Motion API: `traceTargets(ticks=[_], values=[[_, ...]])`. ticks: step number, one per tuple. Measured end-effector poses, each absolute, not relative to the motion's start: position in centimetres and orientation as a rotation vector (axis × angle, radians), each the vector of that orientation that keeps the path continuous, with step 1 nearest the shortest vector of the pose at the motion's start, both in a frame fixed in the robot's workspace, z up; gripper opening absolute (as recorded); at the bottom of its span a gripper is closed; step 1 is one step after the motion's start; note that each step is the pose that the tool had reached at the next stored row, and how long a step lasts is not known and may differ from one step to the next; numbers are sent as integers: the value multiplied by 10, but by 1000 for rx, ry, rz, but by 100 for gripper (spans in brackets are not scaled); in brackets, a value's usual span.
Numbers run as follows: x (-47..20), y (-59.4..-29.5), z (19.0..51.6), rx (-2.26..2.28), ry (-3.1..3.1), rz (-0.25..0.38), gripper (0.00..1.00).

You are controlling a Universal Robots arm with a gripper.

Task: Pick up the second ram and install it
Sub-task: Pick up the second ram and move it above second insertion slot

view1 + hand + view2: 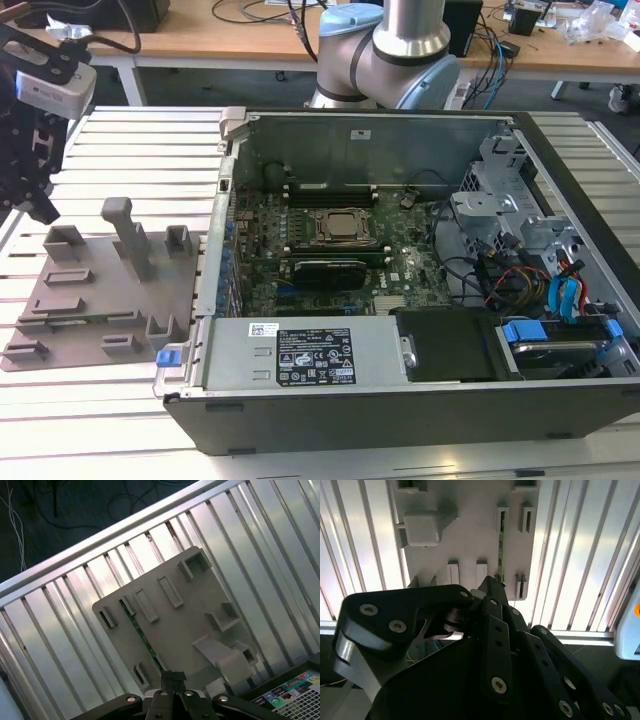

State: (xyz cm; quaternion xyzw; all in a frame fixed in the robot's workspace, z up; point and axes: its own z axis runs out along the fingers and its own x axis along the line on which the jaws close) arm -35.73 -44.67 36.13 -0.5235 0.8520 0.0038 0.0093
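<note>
Exterior view had the black robot gripper [45, 212] hanging above the far corner of the flat grey plastic tray with raised holder blocks [100, 300]. The tray sat on the slatted aluminium table [130, 140], at the exterior view's left of the open dark desktop computer case [400, 415]. So my read was that this was the pick-up step, not the install: nothing was in the gripper, and it was well apart from the square metal CPU socket [338, 228] inside the case.

Second ram, the long thin green circuit-board stick [142, 637], was standing on its edge in the tray, held between small grey brackets at each end. In the second wrist view it was basically a skinny green line [501, 545], so the chips on its face weren't visible.

In both wrist views the gripper's tips [173, 676] sat over one end of the stick, and the jaws looked drawn together, holding nothing. I couldn't tell how high above the stick they were.

I'd guess a grab calls for spreading the jaws first and lining them up squarely across that thin edge, since it's a narrow target and the brackets sit right next to it.
</note>
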Motion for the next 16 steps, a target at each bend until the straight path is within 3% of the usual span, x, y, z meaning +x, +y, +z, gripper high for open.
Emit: traceTargets(ticks=[16], values=[[-357, -447, 361, -1899, 2480, 15, 10]])
